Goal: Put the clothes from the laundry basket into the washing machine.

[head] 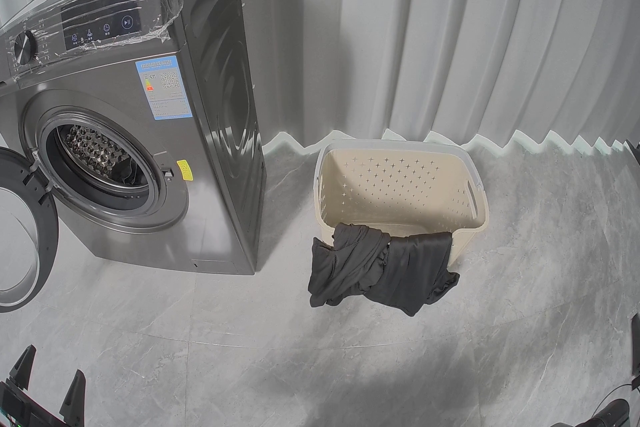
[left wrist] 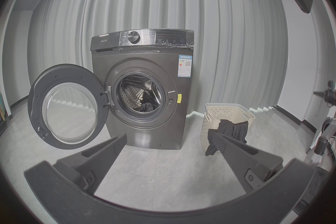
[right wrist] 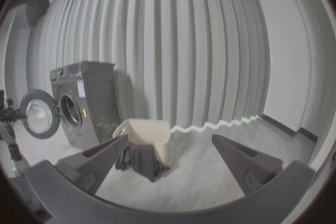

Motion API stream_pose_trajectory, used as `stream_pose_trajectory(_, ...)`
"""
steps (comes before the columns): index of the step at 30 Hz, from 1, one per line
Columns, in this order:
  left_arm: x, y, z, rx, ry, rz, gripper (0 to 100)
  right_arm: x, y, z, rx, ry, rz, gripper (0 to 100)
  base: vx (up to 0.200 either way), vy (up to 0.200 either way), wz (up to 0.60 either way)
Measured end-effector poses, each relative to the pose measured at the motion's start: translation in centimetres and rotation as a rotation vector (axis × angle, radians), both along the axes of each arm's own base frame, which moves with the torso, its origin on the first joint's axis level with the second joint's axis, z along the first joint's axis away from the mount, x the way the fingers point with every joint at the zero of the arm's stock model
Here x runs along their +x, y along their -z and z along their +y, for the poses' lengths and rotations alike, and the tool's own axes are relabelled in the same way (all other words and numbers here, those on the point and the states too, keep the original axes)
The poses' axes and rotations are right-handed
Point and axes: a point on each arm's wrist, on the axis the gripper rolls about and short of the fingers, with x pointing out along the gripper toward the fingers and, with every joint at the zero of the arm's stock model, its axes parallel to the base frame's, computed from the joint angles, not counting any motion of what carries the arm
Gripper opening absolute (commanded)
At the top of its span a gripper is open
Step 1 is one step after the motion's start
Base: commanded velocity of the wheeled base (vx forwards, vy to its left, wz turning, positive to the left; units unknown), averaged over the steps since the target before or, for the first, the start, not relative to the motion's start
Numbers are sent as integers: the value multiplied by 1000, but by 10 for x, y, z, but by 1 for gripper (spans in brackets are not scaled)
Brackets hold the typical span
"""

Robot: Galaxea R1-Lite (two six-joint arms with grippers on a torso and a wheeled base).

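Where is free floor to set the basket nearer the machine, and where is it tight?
Bare floor lies in front of the washing machine and basket, with a wide patch right of the basket. The strip between them is narrow. The open door fills the space left of the drum, and the dark garment spills over the basket's front rim onto the floor.

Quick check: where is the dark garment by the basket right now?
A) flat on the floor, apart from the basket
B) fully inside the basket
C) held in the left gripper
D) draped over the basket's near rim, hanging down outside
D: the dark garment hangs over the near rim of the laundry basket and spills down its outer wall.
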Motion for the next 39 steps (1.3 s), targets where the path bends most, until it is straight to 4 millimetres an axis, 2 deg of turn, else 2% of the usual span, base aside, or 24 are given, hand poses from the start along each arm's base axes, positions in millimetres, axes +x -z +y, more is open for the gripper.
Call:
stream_pose_trajectory(5, 0, 0, 0, 0, 0, 0, 100, 1, -36, 1, -3, -57, -7, 100, 80, 0, 0)
stream_pose_trajectory(12, 0, 0, 0, 0, 0, 0, 100, 34, -46, 4, 27, -201, 192, 100, 0, -29, 0)
stream_pose_trajectory(23, 0, 0, 0, 0, -1, 0, 100, 99, -37, 9, 68, -317, 557, 100, 0, -200, 0)
stream_pose_trajectory(28, 0, 0, 0, 1, -1, 0, 100, 128, -31, 15, 63, -362, 642, 100, 0, 0, 0)
stream_pose_trajectory(33, 0, 0, 0, 4, -1, 1, 100, 158, -22, 27, 51, -425, 696, 100, 0, 0, 0)
stream_pose_trajectory(39, 0, 0, 0, 6, -1, 0, 100, 180, -6, 52, 70, -524, 811, 100, 0, 0, 0)
